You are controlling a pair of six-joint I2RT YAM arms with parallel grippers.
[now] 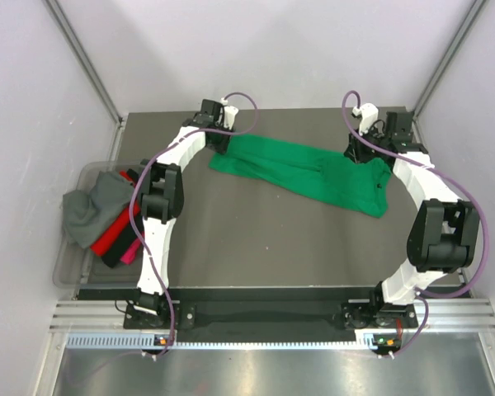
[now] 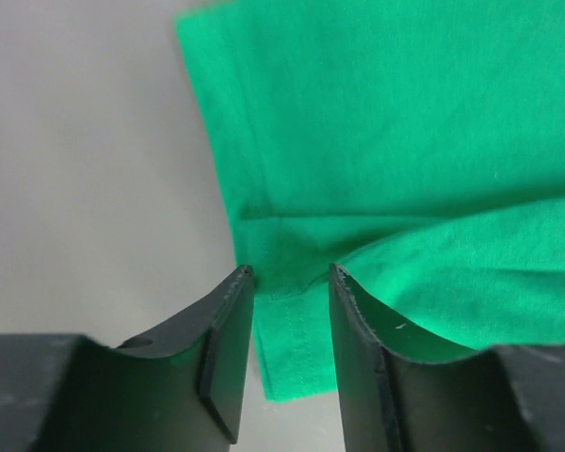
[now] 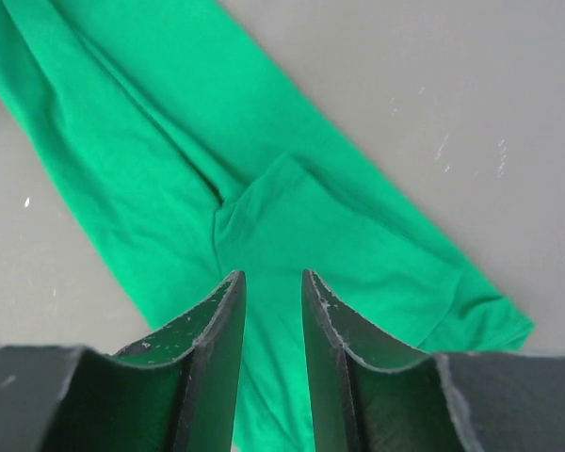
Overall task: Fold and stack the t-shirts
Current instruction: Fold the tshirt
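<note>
A bright green t-shirt (image 1: 305, 173) lies in a long crumpled band across the far half of the dark table (image 1: 256, 239). My left gripper (image 1: 221, 140) is at its left end. In the left wrist view that gripper (image 2: 290, 268) stands open, a hemmed corner of the green t-shirt (image 2: 405, 122) lying between its fingers. My right gripper (image 1: 356, 153) is over the shirt's right end. In the right wrist view it (image 3: 271, 274) is narrowly open well above the green cloth (image 3: 292, 226), with nothing pinched. Grey (image 1: 91, 210), red (image 1: 111, 239) and pink (image 1: 130, 254) t-shirts lie piled at the left.
A clear plastic bin (image 1: 70, 268) on the table's left end holds the pile of other shirts. White walls stand close behind and at both sides. The arms' bases (image 1: 148, 305) sit on a rail at the near edge.
</note>
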